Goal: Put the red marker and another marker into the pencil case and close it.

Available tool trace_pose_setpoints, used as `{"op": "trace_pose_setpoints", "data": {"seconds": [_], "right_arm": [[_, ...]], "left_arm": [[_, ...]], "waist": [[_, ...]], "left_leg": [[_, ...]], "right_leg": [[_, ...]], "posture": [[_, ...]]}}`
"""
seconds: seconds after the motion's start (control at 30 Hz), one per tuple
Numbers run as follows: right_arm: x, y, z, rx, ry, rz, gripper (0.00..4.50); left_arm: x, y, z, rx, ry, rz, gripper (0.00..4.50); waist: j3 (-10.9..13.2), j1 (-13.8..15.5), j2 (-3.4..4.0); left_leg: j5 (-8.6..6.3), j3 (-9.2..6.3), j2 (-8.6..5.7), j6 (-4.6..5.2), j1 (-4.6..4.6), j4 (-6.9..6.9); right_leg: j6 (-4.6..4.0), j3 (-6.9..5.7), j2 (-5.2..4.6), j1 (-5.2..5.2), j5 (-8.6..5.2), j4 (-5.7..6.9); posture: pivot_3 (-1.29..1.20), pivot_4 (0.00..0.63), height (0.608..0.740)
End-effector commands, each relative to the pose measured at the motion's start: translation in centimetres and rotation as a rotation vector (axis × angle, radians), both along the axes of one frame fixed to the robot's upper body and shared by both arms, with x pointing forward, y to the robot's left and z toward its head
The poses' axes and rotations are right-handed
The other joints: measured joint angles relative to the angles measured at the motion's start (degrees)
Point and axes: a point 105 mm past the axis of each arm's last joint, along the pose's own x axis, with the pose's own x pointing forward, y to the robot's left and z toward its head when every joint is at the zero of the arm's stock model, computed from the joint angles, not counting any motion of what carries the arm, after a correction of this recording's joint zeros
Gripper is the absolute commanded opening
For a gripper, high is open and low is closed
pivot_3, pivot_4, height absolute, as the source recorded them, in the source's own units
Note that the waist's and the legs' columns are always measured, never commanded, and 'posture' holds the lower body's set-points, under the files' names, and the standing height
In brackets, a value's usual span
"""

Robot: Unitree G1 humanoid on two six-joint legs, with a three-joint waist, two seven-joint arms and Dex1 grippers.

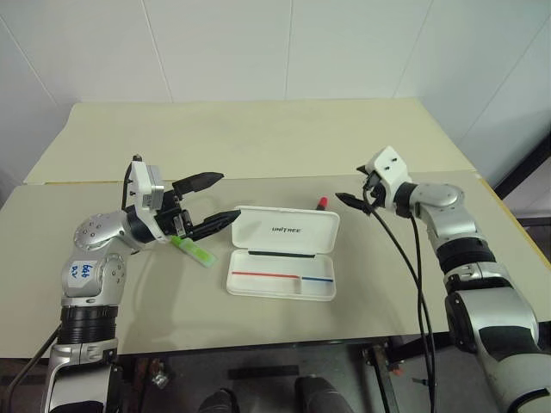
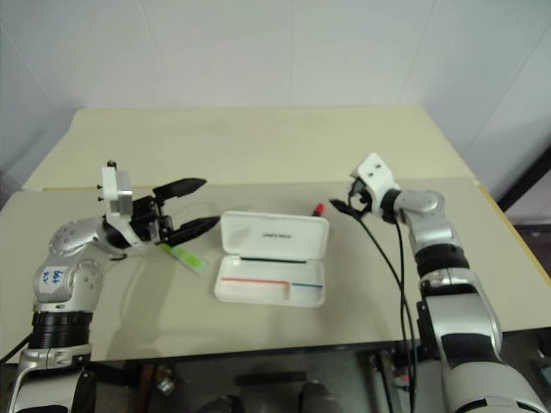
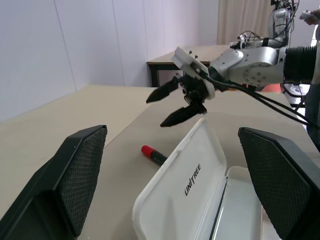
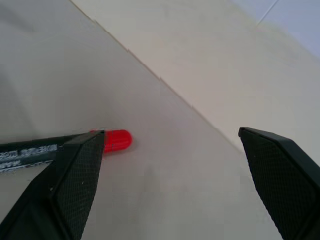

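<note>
The white pencil case (image 1: 281,280) lies open at the table's middle, its lid (image 1: 286,231) propped up at the back with dark lettering on it. The red marker (image 1: 323,203) lies just behind the lid, mostly hidden by it; its red cap (image 4: 116,140) and dark body show in the right wrist view. The pale green marker (image 1: 193,251) lies left of the case. My left gripper (image 1: 225,198) hovers open above the green marker, empty, pointing at the lid. My right gripper (image 1: 353,188) is open and empty, a little right of the red marker.
The beige table (image 1: 387,284) carries the case and markers; a second table (image 1: 258,129) adjoins it at the back, with a seam between them. Black cables (image 1: 405,258) hang from my right wrist over the table's right part.
</note>
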Motion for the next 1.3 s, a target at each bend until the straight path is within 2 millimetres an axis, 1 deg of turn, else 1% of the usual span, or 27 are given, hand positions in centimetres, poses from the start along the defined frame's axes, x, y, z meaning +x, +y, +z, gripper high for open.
{"op": "trace_pose_setpoints", "data": {"seconds": [0.03, 0.17, 0.3, 0.43, 0.63, 1.0, 1.3], "right_arm": [[-0.1, -0.5, 0.0, 0.021, -0.025, -0.026, 4.50], [-0.2, -1.6, -1.0, 0.046, 0.000, -0.066, 4.50], [-0.7, -1.7, -1.6, 0.082, 0.035, -0.035, 4.50], [-1.3, -0.7, -2.0, 0.139, 0.065, 0.017, 4.50], [-1.4, 0.2, -2.4, 0.209, 0.087, 0.019, 4.50], [-1.2, 2.4, -1.4, 0.353, 0.080, 0.029, 4.50], [-1.6, 4.4, -2.4, 0.427, 0.130, 0.037, 4.50]], "left_arm": [[-0.6, -0.3, 1.1, -0.018, -0.059, -0.012, 4.47], [-0.6, -0.4, 1.1, -0.019, -0.060, -0.014, 4.47], [-0.5, -0.4, 1.1, -0.019, -0.060, -0.017, 4.47], [-0.5, -0.6, 1.1, -0.020, -0.060, -0.023, 4.47], [-0.4, -0.7, 1.1, -0.022, -0.060, -0.027, 4.47], [-0.5, -0.9, 1.0, -0.026, -0.061, -0.030, 4.47], [-0.7, -1.0, 0.9, -0.028, -0.064, -0.032, 4.47]], "waist": [[0.0, 0.0, 0.01], [0.0, -0.1, 0.06], [0.0, -0.2, 0.06], [0.0, -0.1, 0.05], [0.0, -0.2, 0.06], [0.0, -0.2, 0.06], [0.0, -0.1, 0.06]], "left_leg": [[0.00, 0.01, -0.01, 0.00, -0.01, 0.00], [0.00, 0.02, -0.02, 0.00, 0.00, 0.01], [0.01, 0.01, 0.00, -0.02, 0.03, 0.01], [0.02, 0.01, 0.00, -0.02, 0.03, 0.01], [0.03, 0.00, 0.00, -0.06, 0.04, 0.01], [0.04, 0.00, 0.00, -0.06, 0.04, 0.01], [0.04, -0.01, 0.00, -0.06, 0.03, 0.01]], "right_leg": [[0.00, 0.01, 0.00, 0.00, 0.00, 0.00], [0.01, 0.03, -0.01, 0.00, 0.01, 0.02], [0.01, 0.02, 0.02, 0.00, 0.01, 0.04], [0.02, 0.02, 0.02, 0.00, 0.01, 0.03], [0.04, 0.02, 0.02, 0.00, 0.02, 0.08], [0.03, 0.02, 0.02, 0.00, 0.02, 0.08], [0.03, 0.00, 0.02, 0.00, 0.02, 0.09]], "posture": [[0.00, 0.150, 0.740], [0.00, 0.150, 0.740], [0.00, 0.150, 0.740], [0.00, 0.150, 0.740], [0.00, 0.150, 0.740], [0.00, 0.150, 0.740], [0.00, 0.150, 0.740]]}}
